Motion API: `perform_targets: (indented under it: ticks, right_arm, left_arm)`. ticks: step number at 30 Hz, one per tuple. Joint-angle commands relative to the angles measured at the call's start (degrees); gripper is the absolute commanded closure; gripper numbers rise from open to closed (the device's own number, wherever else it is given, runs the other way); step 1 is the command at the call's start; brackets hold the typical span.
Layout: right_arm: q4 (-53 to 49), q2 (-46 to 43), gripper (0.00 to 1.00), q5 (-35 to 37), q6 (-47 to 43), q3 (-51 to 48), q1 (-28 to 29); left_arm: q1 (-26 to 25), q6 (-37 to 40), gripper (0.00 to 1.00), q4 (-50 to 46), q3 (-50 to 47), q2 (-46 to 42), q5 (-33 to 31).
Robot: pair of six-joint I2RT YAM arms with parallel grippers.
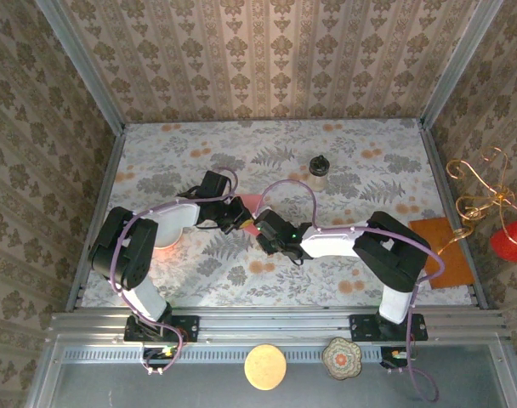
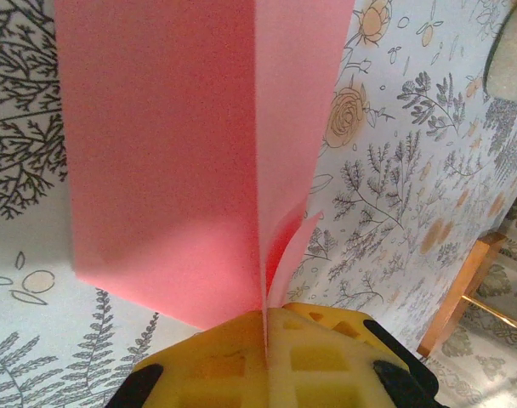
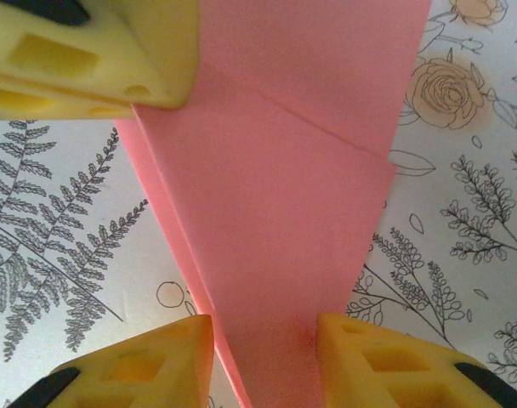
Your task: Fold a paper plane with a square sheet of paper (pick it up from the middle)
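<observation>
- Left gripper (image 1: pixel 235 214) is clamped tight on the paper plane (image 1: pixel 252 204). In the left wrist view the yellow fingers (image 2: pixel 326 357) meet at a seam with the pink layers coming out of it.
- Paper plane (image 2: pixel 173 170) is only part-folded: a flat panel on one side, a folded layer on the other, and a loose flap curling just beside the fingertips.
- Right gripper (image 1: pixel 263 231) has its jaws part-way apart. In the right wrist view, one yellow fingertip (image 3: pixel 139 370) sits at each side edge of the narrow end of the paper.
- I cannot tell whether the right gripper (image 3: pixel 265 340) is actually pinching the paper or just straddling it.
- Paper plane (image 3: pixel 275 212) widens away from the right fingers and carries a slanted crease across its upper part.
- The left gripper's finger (image 3: pixel 88 51) is on the far left corner of that paper.
- From above, both grippers meet over the middle of the floral table (image 1: pixel 369 170), tips near each other with the pink paper between them.
- A dark-lidded jar (image 1: pixel 318 170) stands upright farther back, well apart from the paper.
- An orange sheet (image 1: pixel 441 251) lies at the right edge of the table, partly under the right arm.
</observation>
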Motion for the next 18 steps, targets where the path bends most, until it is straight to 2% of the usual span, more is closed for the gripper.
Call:
perform_targets:
  ticks: [1,13,18]
  right_arm:
    - [0.63,0.9,0.62,3.5,-2.69,1.56,0.69]
    - [0.98,2.03,0.69,3.59,-3.76,2.26,0.96]
    - [0.93,2.49,0.68,4.57,-4.02,2.21,0.95]
  left_arm:
    - [-0.29,-1.04,0.92,-1.77,1.43,0.6,0.51]
    - [-0.28,-1.21,0.92,-1.86,1.41,0.7,1.15]
    - [-0.21,-1.17,0.92,-1.95,1.41,0.78,1.29]
